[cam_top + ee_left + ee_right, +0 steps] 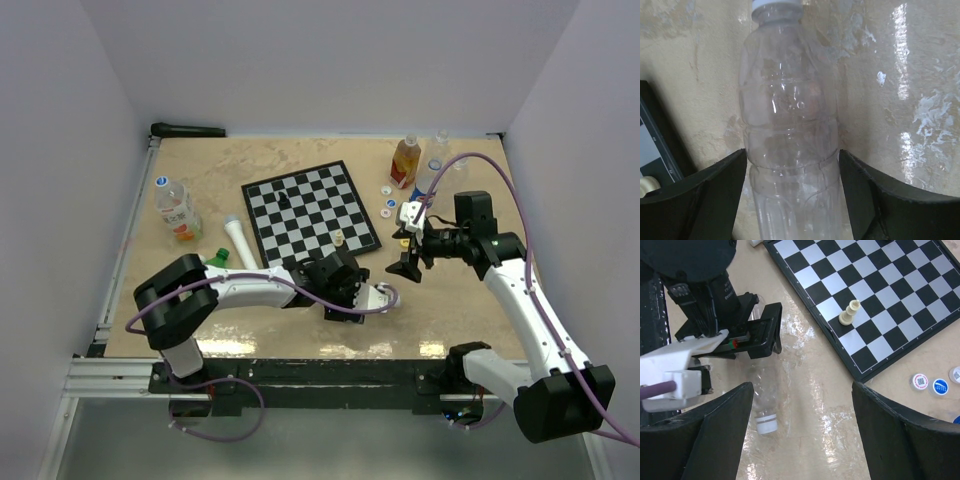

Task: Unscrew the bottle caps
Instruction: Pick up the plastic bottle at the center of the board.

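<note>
The left gripper (792, 160) is closing its fingers (725, 185) around a clear bottle (790, 115) lying on the table (900, 150), its white cap (776, 5) still on. The right gripper (802, 387) hangs wide and empty over that cap. Loose caps (940, 386) lie beside the chessboard (880, 290), while a blue-capped bottle (175, 208) at the far left is not yet opened.

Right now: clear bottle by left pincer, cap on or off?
On: white cap sits on the clear bottle neck in both wrist views.
</note>
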`<action>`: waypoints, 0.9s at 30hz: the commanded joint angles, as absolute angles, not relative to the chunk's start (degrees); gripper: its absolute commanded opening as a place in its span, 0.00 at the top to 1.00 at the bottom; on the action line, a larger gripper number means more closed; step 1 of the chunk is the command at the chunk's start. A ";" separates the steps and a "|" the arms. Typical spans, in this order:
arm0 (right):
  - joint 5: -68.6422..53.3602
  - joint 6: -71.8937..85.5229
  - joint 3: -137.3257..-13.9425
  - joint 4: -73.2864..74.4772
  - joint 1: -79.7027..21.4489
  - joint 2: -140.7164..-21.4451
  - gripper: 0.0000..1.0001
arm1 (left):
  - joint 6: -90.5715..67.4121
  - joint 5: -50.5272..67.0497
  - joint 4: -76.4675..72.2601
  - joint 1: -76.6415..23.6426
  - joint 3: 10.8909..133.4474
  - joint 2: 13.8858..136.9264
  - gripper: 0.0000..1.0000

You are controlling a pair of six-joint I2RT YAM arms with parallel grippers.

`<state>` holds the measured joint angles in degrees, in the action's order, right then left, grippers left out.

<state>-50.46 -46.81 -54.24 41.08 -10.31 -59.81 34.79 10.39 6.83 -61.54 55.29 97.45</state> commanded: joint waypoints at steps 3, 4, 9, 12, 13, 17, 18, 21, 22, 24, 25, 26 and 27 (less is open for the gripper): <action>-50.80 -45.88 -54.23 39.55 -9.84 -58.80 0.17 | 33.22 7.82 3.87 -62.31 55.81 99.84 0.27; -50.80 -45.88 -54.23 39.55 -9.76 -58.89 0.17 | 33.05 8.08 3.87 -62.23 55.81 99.93 0.29; -50.98 -46.14 -54.32 39.81 -9.41 -58.71 0.17 | 31.56 8.09 4.48 -62.31 55.81 98.53 0.53; -51.15 -47.02 -54.40 40.60 -9.40 -58.45 0.17 | 30.50 8.09 5.36 -62.23 55.11 94.85 0.72; -51.15 -47.20 -54.49 40.78 -9.32 -58.53 0.17 | 30.24 7.91 5.71 -62.14 54.59 93.09 0.77; -50.02 -50.87 -58.34 46.21 -9.40 -60.02 0.17 | 29.10 7.30 7.03 -61.35 51.86 83.87 0.86; -49.14 -52.02 -60.19 48.14 -9.40 -60.73 0.18 | 28.40 7.03 7.21 -60.83 51.33 81.76 0.87; -48.69 -54.84 -65.55 52.81 -9.40 -62.92 0.17 | 26.55 6.07 7.30 -58.81 49.84 74.90 0.91; -49.13 -55.54 -66.87 53.87 -9.40 -63.45 0.18 | 25.85 5.37 6.86 -58.10 49.22 72.97 0.91; -50.70 -57.03 -69.77 56.15 -9.49 -64.68 0.13 | 25.14 3.96 6.24 -56.70 48.26 69.45 0.92; -51.58 -57.56 -71.09 57.03 -9.58 -65.30 0.12 | 24.96 3.09 5.72 -55.99 47.47 67.78 0.92; -52.98 -58.79 -72.32 58.78 -9.75 -66.17 0.10 | 25.05 2.12 4.84 -55.46 46.42 65.76 0.93; -53.96 -59.23 -73.73 59.67 -10.19 -67.05 0.09 | 25.22 0.98 3.44 -55.11 45.19 63.92 0.94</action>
